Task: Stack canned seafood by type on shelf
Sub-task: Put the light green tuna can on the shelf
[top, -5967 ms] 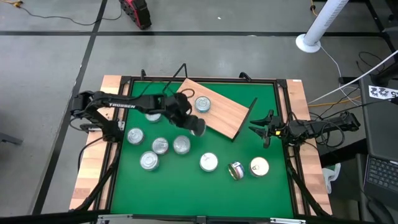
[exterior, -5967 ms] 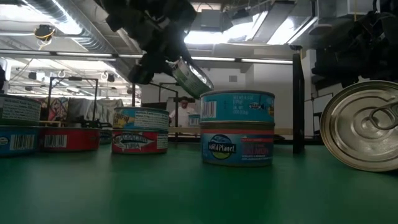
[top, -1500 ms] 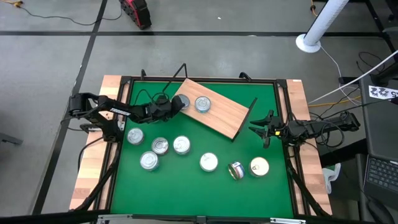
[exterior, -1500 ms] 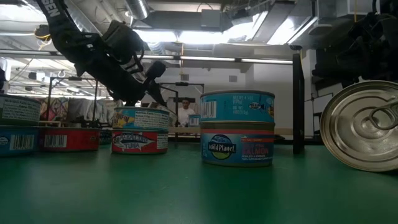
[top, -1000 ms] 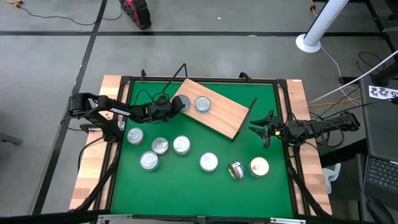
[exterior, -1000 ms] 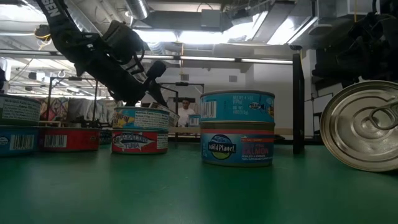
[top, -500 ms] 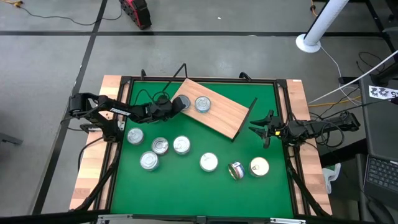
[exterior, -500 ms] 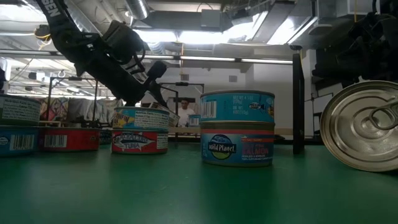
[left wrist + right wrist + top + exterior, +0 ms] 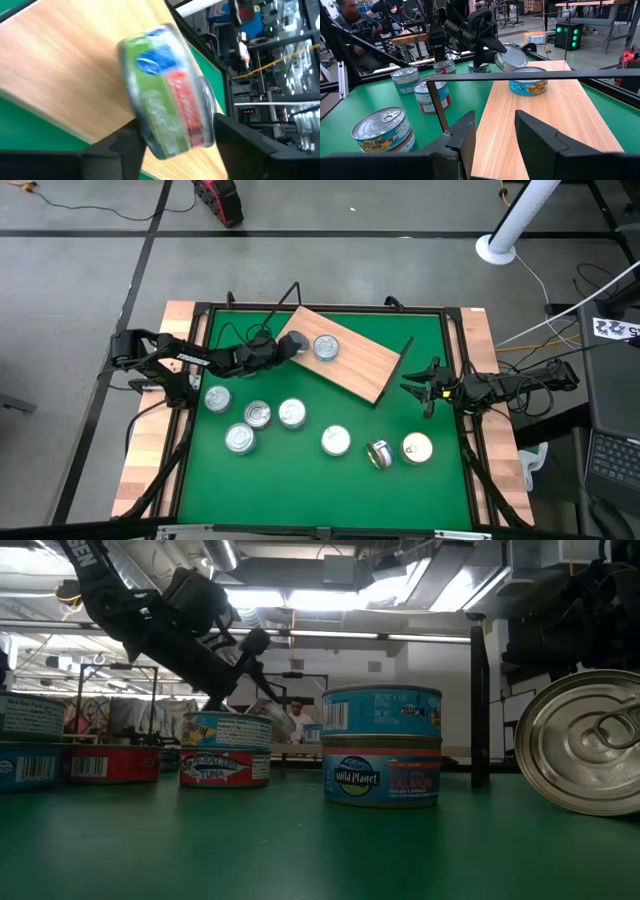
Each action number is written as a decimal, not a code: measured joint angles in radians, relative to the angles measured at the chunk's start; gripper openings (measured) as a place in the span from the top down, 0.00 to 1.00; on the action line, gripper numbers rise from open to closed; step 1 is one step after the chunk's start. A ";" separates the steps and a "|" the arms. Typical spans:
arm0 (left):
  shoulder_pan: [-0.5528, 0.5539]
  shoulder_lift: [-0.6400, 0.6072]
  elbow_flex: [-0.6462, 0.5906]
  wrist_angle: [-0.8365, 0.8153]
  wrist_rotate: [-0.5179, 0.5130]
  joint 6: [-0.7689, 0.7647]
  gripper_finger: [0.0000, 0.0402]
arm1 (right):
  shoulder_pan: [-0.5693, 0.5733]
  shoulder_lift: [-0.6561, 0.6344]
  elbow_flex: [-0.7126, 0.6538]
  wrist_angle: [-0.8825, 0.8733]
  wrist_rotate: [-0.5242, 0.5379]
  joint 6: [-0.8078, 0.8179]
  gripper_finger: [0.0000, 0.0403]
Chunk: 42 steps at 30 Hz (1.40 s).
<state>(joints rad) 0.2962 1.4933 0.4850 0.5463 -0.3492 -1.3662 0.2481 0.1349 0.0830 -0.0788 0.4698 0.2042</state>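
Observation:
The shelf, a light wooden board with black wire ends, lies aslant on the green mat. One tin stands on it. My left gripper reaches in from the table's left and is opening around another tin, tilted over the shelf's left end. Several more tins stand on the mat, and one lies on its side. My right gripper waits at the table's right edge, open, with nothing between its fingers. My left gripper is opening across the tin's thickness, one finger by one flat face and the other by the opposite one; the side label faces the wrist. It comes from the table's left, slanting down. The tin sits tilted; whether its lower rim touches the board I cannot tell.
Two stacked tins stand in the middle of the low view, with another stack to their left. The shelf's upright wire end rises near my right gripper. Free board lies to the right of the standing tin.
My left gripper has rolled at the wrist and moved down over the shelf's left end. The tin between its fingers has tipped with it and shows blurred in the wrist view.

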 joint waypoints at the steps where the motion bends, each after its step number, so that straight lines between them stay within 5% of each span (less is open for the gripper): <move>1: 0.000 0.000 0.000 -0.005 -0.001 0.004 0.40 | 0.000 0.000 0.000 0.000 0.000 0.000 0.66; 9: -0.002 0.000 0.000 -0.016 -0.007 -0.091 0.24 | 0.000 0.000 0.000 0.000 0.000 0.000 0.66; 27: 0.001 0.000 0.000 -0.011 -0.016 -0.478 0.23 | 0.000 0.000 0.000 0.000 0.000 0.000 0.66; 42: -0.002 -0.003 -0.001 -0.148 0.053 -0.553 0.23 | 0.000 0.000 0.000 0.000 0.000 0.000 0.66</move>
<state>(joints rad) 0.2939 1.4899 0.4843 0.3982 -0.2966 -1.9190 0.2481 0.1349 0.0830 -0.0788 0.4698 0.2043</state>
